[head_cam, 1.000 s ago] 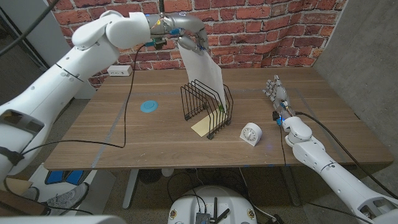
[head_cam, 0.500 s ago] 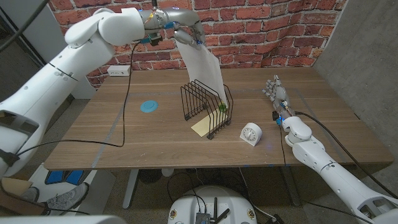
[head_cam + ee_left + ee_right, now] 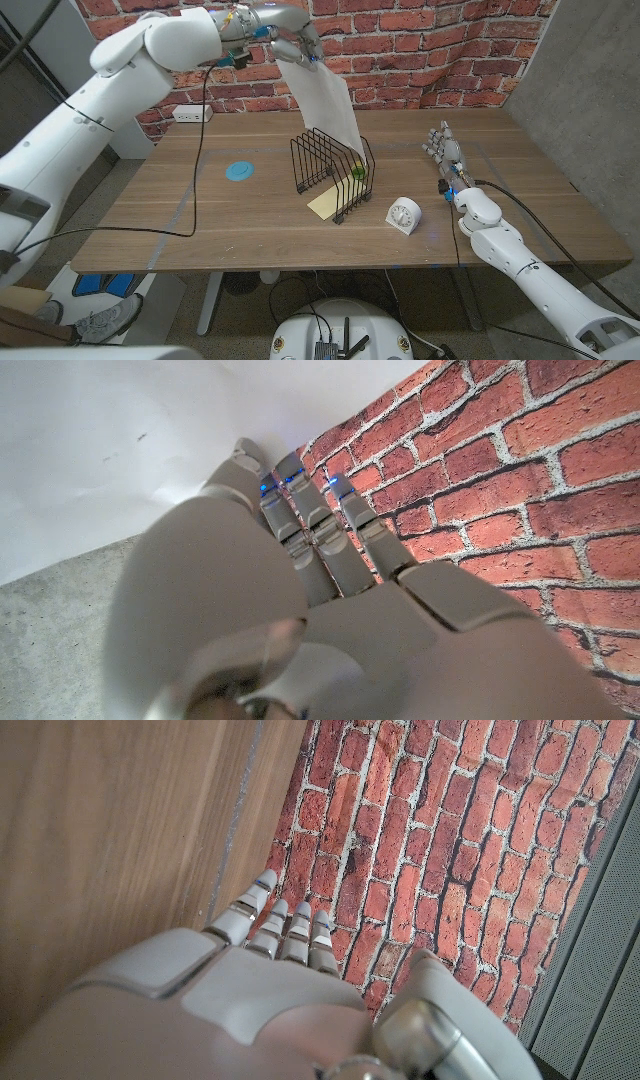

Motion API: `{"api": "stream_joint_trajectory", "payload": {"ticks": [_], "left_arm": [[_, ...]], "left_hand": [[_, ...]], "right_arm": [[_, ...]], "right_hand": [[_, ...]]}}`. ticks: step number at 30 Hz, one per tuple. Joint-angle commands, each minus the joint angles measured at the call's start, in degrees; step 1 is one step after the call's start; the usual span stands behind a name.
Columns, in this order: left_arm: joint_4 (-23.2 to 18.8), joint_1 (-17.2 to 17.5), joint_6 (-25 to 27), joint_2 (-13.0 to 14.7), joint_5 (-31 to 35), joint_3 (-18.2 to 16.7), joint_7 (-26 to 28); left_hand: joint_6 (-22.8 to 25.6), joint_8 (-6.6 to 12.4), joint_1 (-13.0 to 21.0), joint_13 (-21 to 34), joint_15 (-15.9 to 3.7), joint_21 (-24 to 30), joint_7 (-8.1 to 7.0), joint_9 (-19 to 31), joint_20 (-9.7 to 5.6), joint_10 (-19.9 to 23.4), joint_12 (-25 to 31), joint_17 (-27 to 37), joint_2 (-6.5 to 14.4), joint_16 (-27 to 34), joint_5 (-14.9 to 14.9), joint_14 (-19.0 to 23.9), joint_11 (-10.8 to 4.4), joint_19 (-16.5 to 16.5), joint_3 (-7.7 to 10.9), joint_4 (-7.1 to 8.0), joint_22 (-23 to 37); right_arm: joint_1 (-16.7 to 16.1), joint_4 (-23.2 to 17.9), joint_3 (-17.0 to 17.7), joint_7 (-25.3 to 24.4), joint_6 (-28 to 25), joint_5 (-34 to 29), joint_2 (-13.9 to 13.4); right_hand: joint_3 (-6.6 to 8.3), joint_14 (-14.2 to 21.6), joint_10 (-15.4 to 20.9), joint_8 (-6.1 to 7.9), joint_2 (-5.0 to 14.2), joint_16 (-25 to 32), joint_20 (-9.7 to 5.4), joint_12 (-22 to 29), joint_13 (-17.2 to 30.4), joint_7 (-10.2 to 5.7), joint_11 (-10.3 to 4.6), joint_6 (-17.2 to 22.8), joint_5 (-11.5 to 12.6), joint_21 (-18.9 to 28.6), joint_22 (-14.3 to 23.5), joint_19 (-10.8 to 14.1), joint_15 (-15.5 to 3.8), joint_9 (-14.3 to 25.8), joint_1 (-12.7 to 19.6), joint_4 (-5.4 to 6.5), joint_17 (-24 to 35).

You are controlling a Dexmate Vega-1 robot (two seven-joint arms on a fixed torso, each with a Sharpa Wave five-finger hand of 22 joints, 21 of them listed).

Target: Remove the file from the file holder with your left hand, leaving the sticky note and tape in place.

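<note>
head view shows the left hand (image 3: 290, 38) raised high near the brick wall, grasping the top edge of the file (image 3: 328, 100). the file is a white sheet hanging down and to the right from the hand, its long axis steeply tilted, its lower end apparently still between the wires of the holder (image 3: 333, 172) on the surface (image 3: 150, 210). the coming move looks like more lift along that slant, since the bottom edge seems not yet clear of the holder. a yellow sticky note (image 3: 325, 204) lies at the holder's base and a green bit (image 3: 357, 171), likely the tape, sits inside. the file's lower edge is hidden behind the wires. the right hand (image 3: 444, 148) stands well apart, released, fingers up. left wrist view has fingers (image 3: 300, 530) against the white sheet.
</note>
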Motion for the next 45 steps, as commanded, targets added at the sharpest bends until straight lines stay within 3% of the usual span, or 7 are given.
{"api": "stream_joint_trajectory", "payload": {"ticks": [1,24,33,45], "left_arm": [[-1.5,2.5,2.0,1.8,-1.9,-2.8,3.6],[-1.3,7.9,3.7,3.9,-5.3,-7.1,11.0],[-4.0,10.1,9.0,5.3,-6.0,-8.5,12.4],[-5.7,13.5,11.7,7.6,-7.4,-11.3,15.1]], "left_hand": [[0.1,0.0,0.6,0.2,-0.81,-0.4,-0.21,0.1,-8.3,0.3,0.1,0.2,0.1,-0.2,0.5,0.2,-0.18,0.4,-0.1,-0.02,0.2],[0.0,0.03,0.6,0.3,-0.81,-0.4,-0.15,0.2,-8.27,0.2,0.0,0.2,0.3,-0.1,0.5,0.1,-0.15,0.3,-0.36,0.0,0.2],[-0.1,-0.01,0.6,0.3,-0.8,-0.4,-0.03,0.2,-8.29,0.1,0.0,0.2,0.4,-0.2,0.5,0.0,-0.12,0.3,-0.43,0.02,0.2],[-0.2,0.0,0.7,0.3,-0.8,-0.4,-0.26,0.2,-8.27,0.1,0.0,0.2,0.5,-0.2,0.5,-0.1,-0.21,0.2,-0.53,-0.04,0.2]], "right_arm": [[0.2,0.4,-0.1,0.1,0.1,-0.2,0.0],[0.6,0.1,-0.1,-0.3,-0.4,-0.4,-0.1],[0.6,-0.3,-0.1,-0.4,-1.3,-0.4,-0.5],[1.4,0.3,-0.4,-0.2,-1.5,-0.6,-0.3]], "right_hand": [[0.42,0.0,0.2,0.12,1.65,0.2,0.03,0.0,-0.1,0.02,0.31,0.4,0.1,-0.2,0.2,0.3,0.18,0.2,-0.6,-0.01,0.0],[0.53,-0.1,0.2,0.12,1.63,0.3,-0.1,0.0,-0.1,0.08,0.28,0.5,0.0,-0.1,0.2,0.3,0.1,0.2,-0.7,0.01,0.0],[0.59,0.0,0.2,0.09,1.62,0.3,-0.11,0.0,-0.1,0.03,0.31,0.4,0.0,-0.1,0.2,0.4,0.07,0.2,-0.7,0.01,0.0],[0.68,0.0,0.2,0.08,1.62,0.3,-0.1,0.0,-0.1,0.03,0.24,0.4,0.0,-0.1,0.2,0.4,0.17,0.2,-0.7,0.0,0.0]]}}
